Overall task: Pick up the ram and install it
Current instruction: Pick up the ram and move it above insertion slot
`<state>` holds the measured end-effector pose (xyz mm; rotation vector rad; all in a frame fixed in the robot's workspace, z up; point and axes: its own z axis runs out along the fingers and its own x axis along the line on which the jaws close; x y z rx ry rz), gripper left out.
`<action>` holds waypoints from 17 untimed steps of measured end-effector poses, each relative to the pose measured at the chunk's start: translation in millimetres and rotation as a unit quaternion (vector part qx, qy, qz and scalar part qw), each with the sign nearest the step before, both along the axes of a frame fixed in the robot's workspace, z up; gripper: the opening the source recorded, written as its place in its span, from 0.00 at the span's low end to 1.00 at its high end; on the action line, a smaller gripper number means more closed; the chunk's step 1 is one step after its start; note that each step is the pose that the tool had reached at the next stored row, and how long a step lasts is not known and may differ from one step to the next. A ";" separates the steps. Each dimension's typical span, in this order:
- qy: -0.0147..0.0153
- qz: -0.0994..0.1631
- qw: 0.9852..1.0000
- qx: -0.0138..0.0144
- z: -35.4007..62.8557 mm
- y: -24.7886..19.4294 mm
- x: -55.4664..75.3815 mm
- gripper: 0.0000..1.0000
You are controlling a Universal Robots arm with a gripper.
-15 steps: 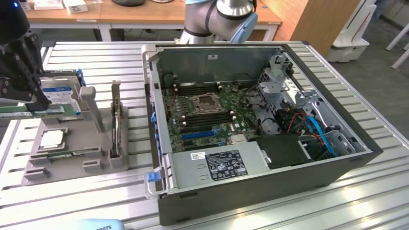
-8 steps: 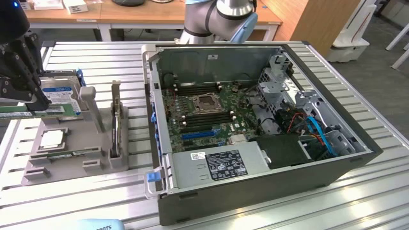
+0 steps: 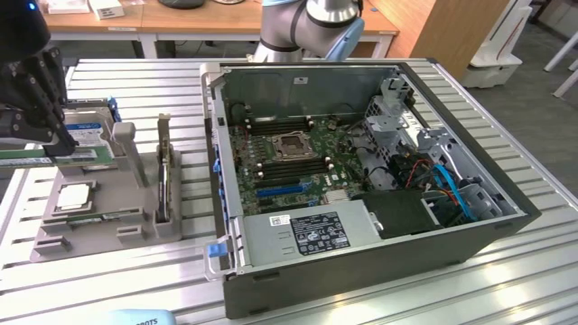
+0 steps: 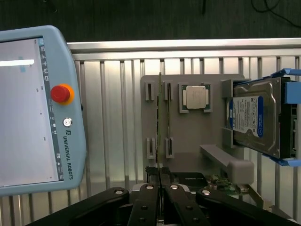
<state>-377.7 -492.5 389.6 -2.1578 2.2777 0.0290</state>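
So right now the gripper (image 3: pixel 61 145) is pinched shut on the ram (image 3: pixel 86 158), up at the exterior view's left edge, about mid-height. The green stick hangs level above the grey parts holder (image 3: pixel 99 237), just in front of the hard drive (image 3: pixel 86 132) and above the processor (image 3: pixel 72 196) sitting in its pocket. In the wrist view the ram (image 4: pixel 160 122) is edge-on, just a thin line running out from between the closed fingers (image 4: pixel 149 197). The Universal Robots pendant (image 4: pixel 37 108) lies off to one side on the slatted table (image 4: pixel 113 117).

The open computer case (image 3: pixel 361 264) takes up the middle and right of the exterior view, well apart from the stick, with the motherboard (image 3: pixel 289 169) lying flat inside.

What worries me:
- It's a thin board held by a narrow pinch with a lot of stick hanging past the fingers. Any bump and I'd guess it pivots in the grip.
- The case wall (image 3: pixel 216 135) stands between the stick and the board, so a low carry could clip it.
- The memory slots sit close beside the socket (image 3: pixel 294 145). A slight tilt or a reversed notch and pushing down could flex the board instead of seating it.
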 end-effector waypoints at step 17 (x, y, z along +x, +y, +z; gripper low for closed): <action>0.001 0.000 1.000 0.000 -0.1 0.0 47.1 0.12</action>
